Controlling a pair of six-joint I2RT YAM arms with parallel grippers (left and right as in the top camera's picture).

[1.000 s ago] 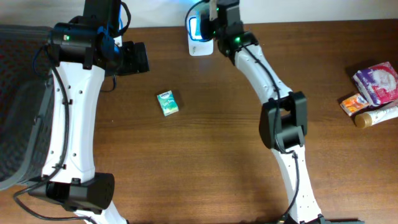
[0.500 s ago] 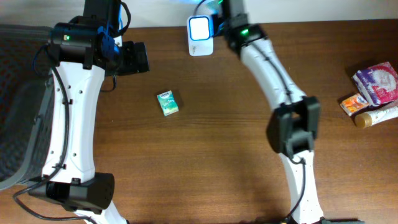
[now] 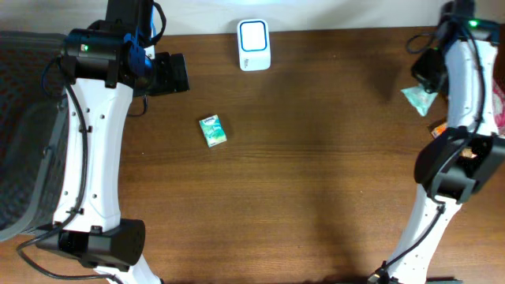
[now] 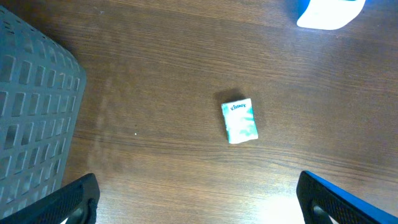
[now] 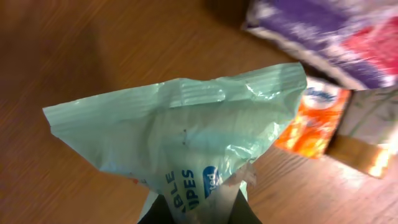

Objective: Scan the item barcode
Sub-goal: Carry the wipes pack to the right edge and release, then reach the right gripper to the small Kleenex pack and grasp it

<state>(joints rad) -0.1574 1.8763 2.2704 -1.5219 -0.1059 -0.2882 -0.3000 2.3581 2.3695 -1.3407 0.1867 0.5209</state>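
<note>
Wipes pack (image 5: pixel 186 137) hung pinched in my right gripper (image 5: pixel 196 211), far right of the scanner (image 3: pixel 254 45); my left gripper (image 4: pixel 199 202) stood wide open.

Two robot arms (image 3: pixel 88 150); one white scanner (image 3: pixel 254 45); one small green tissue pack (image 3: pixel 212 131); one pale green wipes packet (image 5: pixel 180 130); one grey basket (image 3: pixel 24 134); one purple packet (image 5: pixel 323 37); one orange packet (image 5: pixel 314 118); one table (image 3: pixel 316 173).
</note>
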